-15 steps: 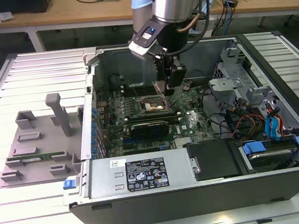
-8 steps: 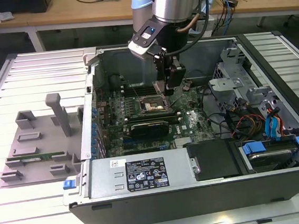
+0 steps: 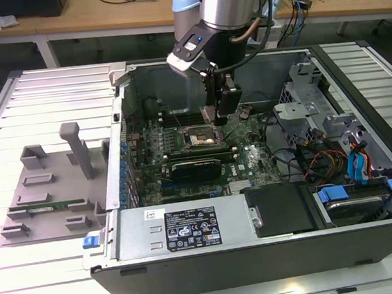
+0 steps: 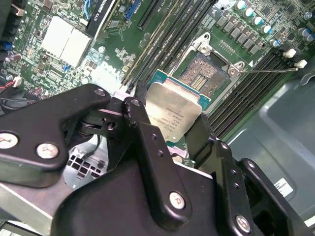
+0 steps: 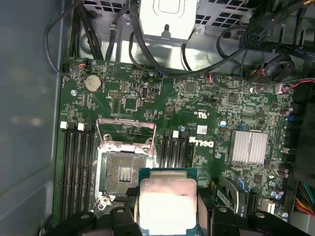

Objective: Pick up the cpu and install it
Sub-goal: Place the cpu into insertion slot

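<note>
cpu [image 5: 168, 204] pinched in end effector [image 4: 169, 114], near open socket [image 5: 125, 172], memory slots [image 5: 78, 167] flanking

Heads up, the cpu [image 4: 174, 115] has its edges tucked behind the fingers [image 4: 142, 123] of the pincer [image 4: 170, 123] in the second wrist view, and the first wrist view's edge crops it too.

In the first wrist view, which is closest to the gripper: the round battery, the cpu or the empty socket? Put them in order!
1. cpu, held in the gripper.
2. empty socket, right beside the cpu.
3. round battery, farthest, well beyond the socket.
</note>
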You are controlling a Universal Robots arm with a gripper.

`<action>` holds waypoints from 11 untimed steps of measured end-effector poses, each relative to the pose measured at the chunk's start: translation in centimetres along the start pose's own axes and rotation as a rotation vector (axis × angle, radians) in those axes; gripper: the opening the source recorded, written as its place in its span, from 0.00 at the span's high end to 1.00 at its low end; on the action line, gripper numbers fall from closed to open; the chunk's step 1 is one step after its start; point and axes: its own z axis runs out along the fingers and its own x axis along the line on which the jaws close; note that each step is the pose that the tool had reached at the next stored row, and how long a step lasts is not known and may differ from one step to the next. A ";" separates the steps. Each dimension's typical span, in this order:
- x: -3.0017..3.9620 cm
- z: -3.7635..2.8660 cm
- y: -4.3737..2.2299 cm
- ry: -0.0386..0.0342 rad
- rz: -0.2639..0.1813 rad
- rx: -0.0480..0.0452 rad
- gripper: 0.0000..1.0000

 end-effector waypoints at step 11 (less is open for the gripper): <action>0.00 0.00 0.00 0.0020 0.038 0.0023 0.45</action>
